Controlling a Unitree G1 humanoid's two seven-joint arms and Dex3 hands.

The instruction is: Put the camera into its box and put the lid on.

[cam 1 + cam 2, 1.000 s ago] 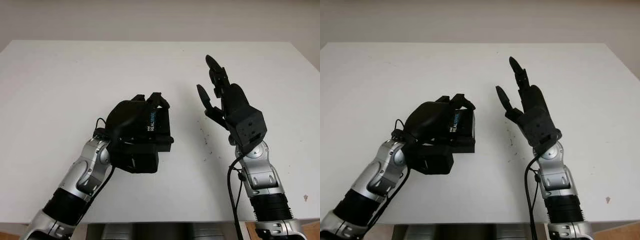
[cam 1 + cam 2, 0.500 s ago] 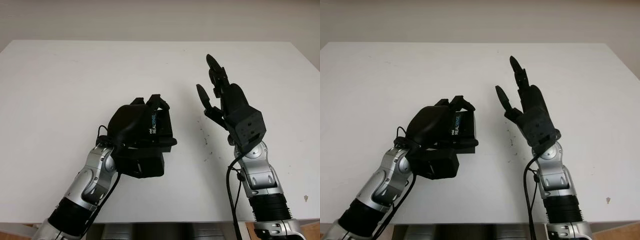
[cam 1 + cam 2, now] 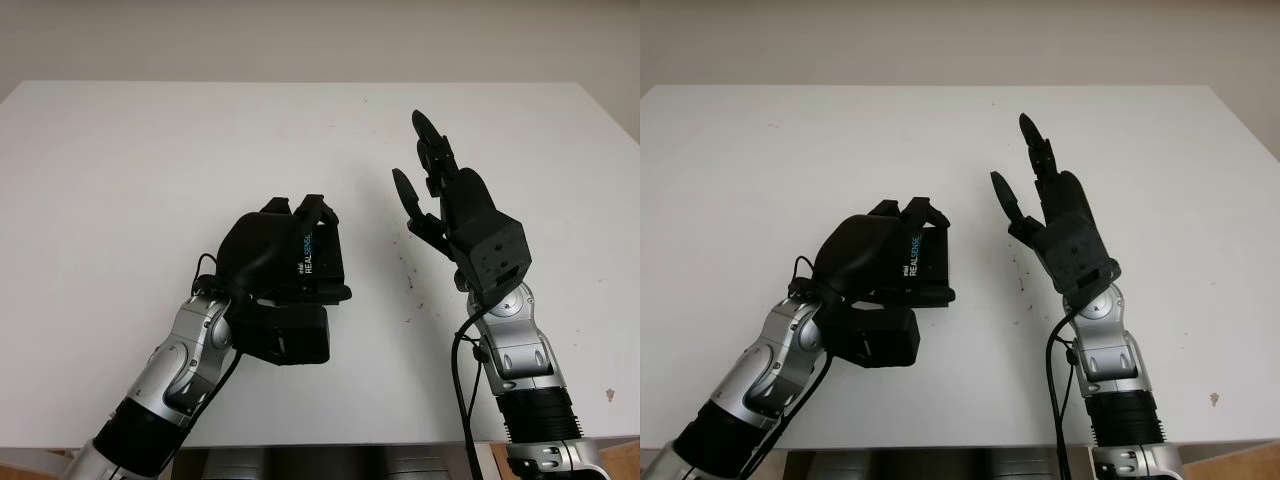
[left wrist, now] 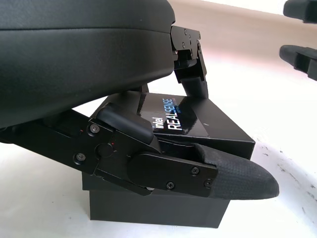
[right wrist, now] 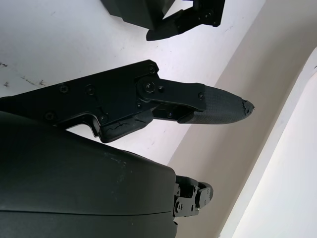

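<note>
Box: we found the black box [image 3: 305, 270] on the white tabletop [image 3: 150, 160], lid [image 4: 185, 116] already on it, "RealSense" print facing up. We could not see the camera; presumably inside, not verifiable.
Left hand: we saw the left hand [image 3: 275, 260] over the box, fingers [image 4: 223, 176] curled around it, one along the side wall, others hooked over the far edge of the lid.
Right hand: the right hand [image 3: 450, 215] was raised above the tabletop, beside the box and apart from it, fingers spread, holding nothing.
Progress: we judged the task at or near its end.
Risk 1: we thought a hooked finger could drag the lid up on release.
Risk 2: we feared sideways withdrawal might slide the box.
</note>
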